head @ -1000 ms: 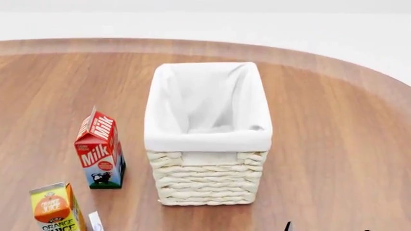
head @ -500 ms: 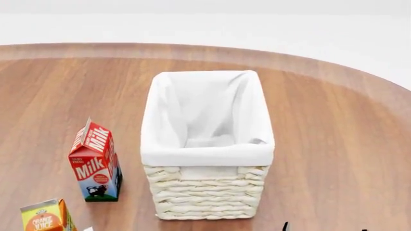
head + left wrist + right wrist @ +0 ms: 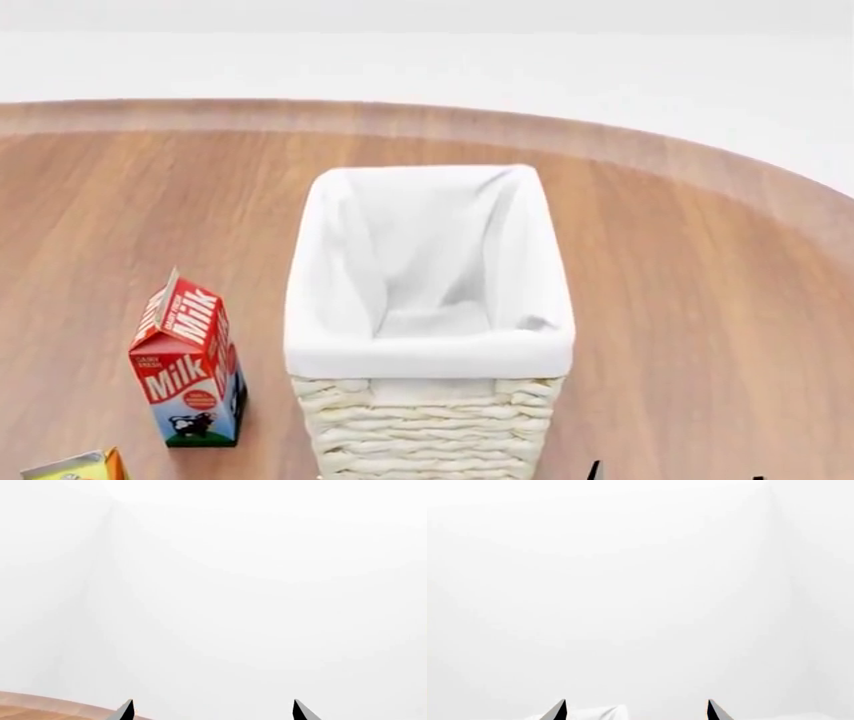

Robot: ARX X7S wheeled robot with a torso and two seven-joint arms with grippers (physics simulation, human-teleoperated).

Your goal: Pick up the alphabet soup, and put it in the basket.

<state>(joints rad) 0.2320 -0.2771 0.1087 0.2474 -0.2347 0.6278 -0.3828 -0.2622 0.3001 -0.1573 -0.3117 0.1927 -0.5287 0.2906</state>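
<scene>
The cream wicker basket (image 3: pixel 427 430) with its white cloth lining stands in the middle of the round wooden table in the head view; its inside looks empty. The alphabet soup is out of view in every frame. My left gripper (image 3: pixel 210 711) is open and empty, only its two fingertips showing, pointed at white background with a sliver of table edge. My right gripper (image 3: pixel 635 711) is open and empty too; a bit of white cloth shows between its tips. In the head view only a small dark tip (image 3: pixel 597 470) shows at the bottom edge.
A red and white milk carton (image 3: pixel 187 362) stands left of the basket. The top of an orange juice carton (image 3: pixel 74 466) shows at the bottom left corner. The table's (image 3: pixel 694 250) curved far edge runs behind the basket.
The head view has moved closer: the basket, milk carton and orange juice carton have slid down in the frame, and the orange juice carton is nearly out of view.
</scene>
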